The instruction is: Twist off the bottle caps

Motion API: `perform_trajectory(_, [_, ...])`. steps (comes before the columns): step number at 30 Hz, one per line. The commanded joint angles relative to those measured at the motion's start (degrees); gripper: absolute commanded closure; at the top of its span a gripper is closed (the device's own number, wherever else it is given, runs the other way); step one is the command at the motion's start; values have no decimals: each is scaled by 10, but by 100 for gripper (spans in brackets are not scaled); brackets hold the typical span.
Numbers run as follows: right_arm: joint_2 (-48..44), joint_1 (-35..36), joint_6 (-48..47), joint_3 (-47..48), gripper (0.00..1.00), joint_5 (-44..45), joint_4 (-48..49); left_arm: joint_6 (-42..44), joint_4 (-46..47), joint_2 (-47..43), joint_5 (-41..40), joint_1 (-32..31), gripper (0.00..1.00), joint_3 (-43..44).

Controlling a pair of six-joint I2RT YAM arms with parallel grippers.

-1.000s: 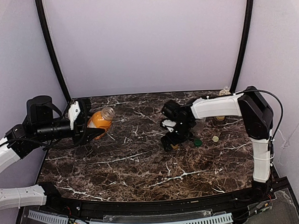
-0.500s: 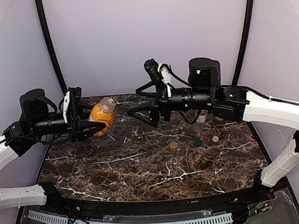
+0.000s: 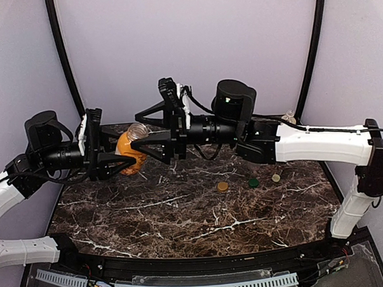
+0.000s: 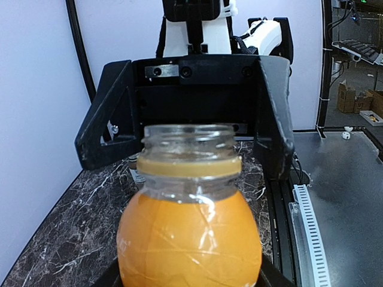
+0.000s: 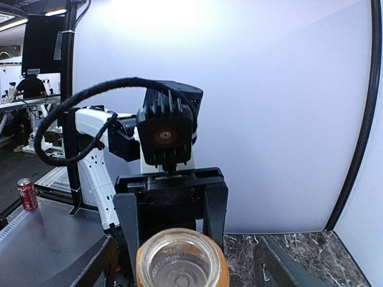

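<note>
Capless orange juice bottle (image 3: 128,151) held above the marble table (image 3: 182,226), rear left.

From above, its body is seen clamped in the left gripper (image 3: 123,160), long axis tilted, neck up and rightward. The right gripper (image 3: 135,127) is spread wide around the neck. An orange cap (image 3: 223,186), green cap (image 3: 253,182) and cream cap (image 3: 276,177) lie right of the table's centre. From the left wrist, the bottle (image 4: 188,239) stands neck-up, flanked by spread fingers (image 4: 272,119). From the right wrist, its open mouth (image 5: 181,260) is viewed straight down.
</note>
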Motion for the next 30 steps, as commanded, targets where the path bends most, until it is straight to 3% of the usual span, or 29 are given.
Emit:
perform_trajectory(1, [3, 5, 14, 23, 27, -19, 33, -5, 15, 1, 13, 3, 75, 13])
perform_trajectory(5, [7, 6, 20, 24, 41, -20, 24, -6, 19, 2, 14, 3, 75, 12])
perform_trajectory(11, [10, 7, 11, 27, 38, -11, 5, -4, 18, 1, 14, 3, 75, 10])
perform_trajectory(17, [22, 7, 8, 43, 44, -3, -18, -4, 19, 1, 15, 3, 75, 11])
perform_trajectory(21, [25, 7, 9, 48, 62, -7, -20, -4, 18, 0, 15, 3, 75, 10])
perform_trajectory(25, [23, 7, 7, 47, 89, 2, -30, -2, 17, -2, 12, 3, 73, 6])
perform_trajectory(27, [17, 6, 4, 44, 97, 14, -39, 4, 12, -5, 5, 3, 52, 2])
perform_trajectory(28, [13, 6, 3, 43, 100, 26, -48, 8, 8, -8, -4, 3, 21, 0])
perform_trajectory(30, [2, 5, -23, 39, 100, 69, -74, 20, -2, -13, -30, 3, 4, -7])
